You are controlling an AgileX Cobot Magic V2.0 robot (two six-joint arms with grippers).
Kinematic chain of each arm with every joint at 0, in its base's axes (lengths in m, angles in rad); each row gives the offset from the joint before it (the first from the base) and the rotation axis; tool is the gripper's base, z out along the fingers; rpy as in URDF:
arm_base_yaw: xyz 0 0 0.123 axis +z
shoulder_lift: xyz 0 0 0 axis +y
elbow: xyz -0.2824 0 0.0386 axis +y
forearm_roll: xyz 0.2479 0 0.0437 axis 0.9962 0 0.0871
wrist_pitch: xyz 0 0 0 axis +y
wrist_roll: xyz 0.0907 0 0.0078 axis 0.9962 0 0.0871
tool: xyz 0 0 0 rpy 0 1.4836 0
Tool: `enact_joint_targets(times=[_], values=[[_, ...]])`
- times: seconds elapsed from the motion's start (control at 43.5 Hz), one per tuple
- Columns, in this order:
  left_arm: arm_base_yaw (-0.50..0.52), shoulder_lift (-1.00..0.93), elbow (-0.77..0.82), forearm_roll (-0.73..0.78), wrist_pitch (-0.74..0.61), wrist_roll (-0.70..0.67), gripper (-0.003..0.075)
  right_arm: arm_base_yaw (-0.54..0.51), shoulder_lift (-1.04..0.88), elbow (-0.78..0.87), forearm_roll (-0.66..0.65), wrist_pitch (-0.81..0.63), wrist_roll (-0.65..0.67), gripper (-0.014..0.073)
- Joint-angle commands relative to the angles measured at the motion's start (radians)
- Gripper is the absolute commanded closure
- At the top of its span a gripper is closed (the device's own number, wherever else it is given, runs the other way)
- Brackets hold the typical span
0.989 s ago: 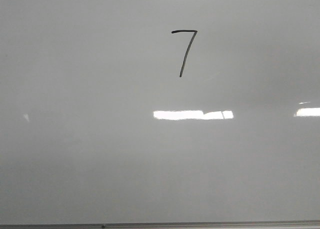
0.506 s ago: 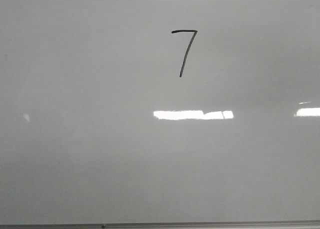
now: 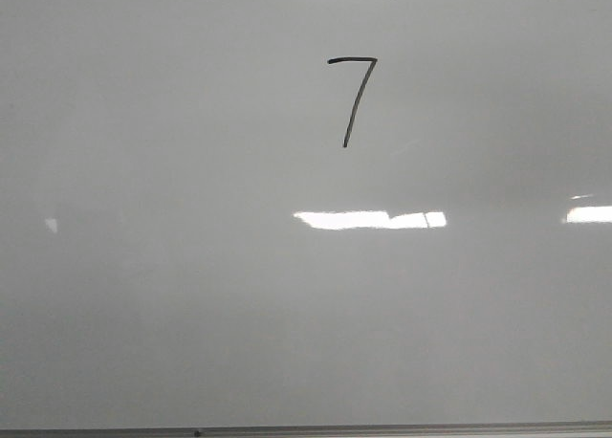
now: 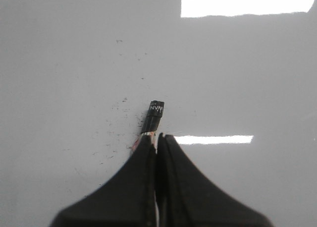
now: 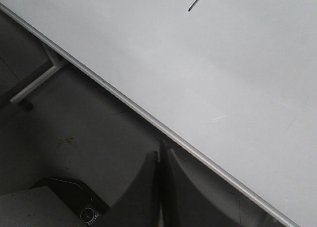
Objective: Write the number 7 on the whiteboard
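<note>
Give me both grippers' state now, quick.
Left gripper: shut on the black marker.
Right gripper: shut, holding nothing visible.

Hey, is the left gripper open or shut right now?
Shut. In the left wrist view the left gripper has its fingers pressed together, clamping a black marker that sticks out over the whiteboard.

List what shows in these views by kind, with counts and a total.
Whiteboard: 1
Handwritten digit, the number 7: 1
Black marker, in the left gripper: 1
Grippers: 2, the left one and the right gripper, which is shut with nothing in it
Total: 5
</note>
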Motion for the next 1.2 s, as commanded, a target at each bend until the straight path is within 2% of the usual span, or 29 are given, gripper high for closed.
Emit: enact_joint_targets(times=[0.0,0.598,0.667,0.736,0.92,1.012,1.173], values=[[-0.001,-0.014,0.013,-0.002,-0.084,-0.013,0.0741,-0.008,0.006,-0.025,0.002,-0.054,-0.001,0.0660],[-0.001,-0.012,0.013,-0.002,-0.084,-0.013,0.0741,-0.008,0.000,-0.023,-0.003,-0.059,-0.002,0.0660],[-0.001,-0.012,0.013,-0.002,-0.084,-0.013,0.0741,-0.043,-0.025,-0.011,-0.031,-0.087,-0.004,0.0660],[-0.001,-0.012,0.013,-0.002,-0.084,-0.013,0.0741,-0.113,-0.064,0.036,-0.033,-0.172,-0.005,0.0660],[-0.001,-0.012,0.013,-0.002,-0.084,-0.013,0.0741,-0.304,-0.206,0.279,-0.033,-0.539,-0.005,0.0660],[-0.001,-0.012,0.013,-0.002,-0.084,-0.013,0.0741,-0.343,-0.287,0.420,-0.033,-0.703,-0.005,0.0660],[-0.001,-0.012,0.013,-0.002,-0.084,-0.013,0.0741,-0.370,-0.401,0.630,-0.033,-0.890,-0.005,0.0660]])
